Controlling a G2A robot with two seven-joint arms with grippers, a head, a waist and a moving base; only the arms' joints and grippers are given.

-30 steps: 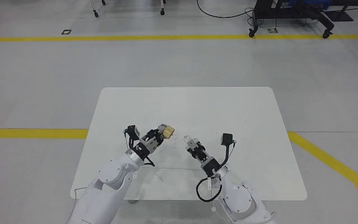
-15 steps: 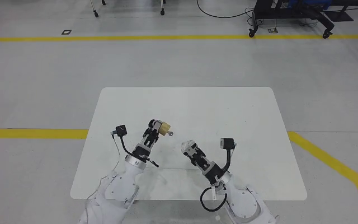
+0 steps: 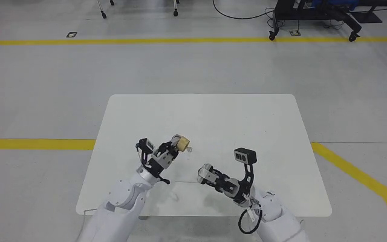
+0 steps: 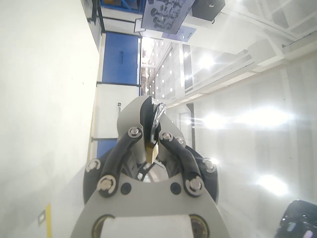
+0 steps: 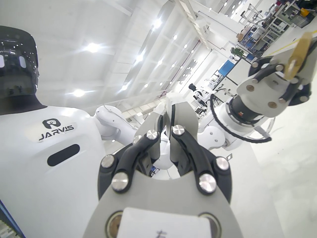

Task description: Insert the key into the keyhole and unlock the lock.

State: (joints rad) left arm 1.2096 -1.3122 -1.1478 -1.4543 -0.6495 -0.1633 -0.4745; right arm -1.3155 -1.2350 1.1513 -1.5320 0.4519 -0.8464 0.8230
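Observation:
A small brass lock is held above the white table near its left middle, with my left gripper shut on it. In the left wrist view the lock's brass body and silver shackle sit between the closed fingers. My right gripper is to the right of the lock and nearer the table's front, apart from it. It is shut and empty. The right wrist view also shows the lock in the left gripper farther off.
The table's far half and right side are bare. Yellow lines cross the grey floor, and a wheeled cart stands far behind the table.
My right gripper has drawn back from the lock toward the table's front and turned to point left. The left gripper swung a little with the lock and returned close to where it was.

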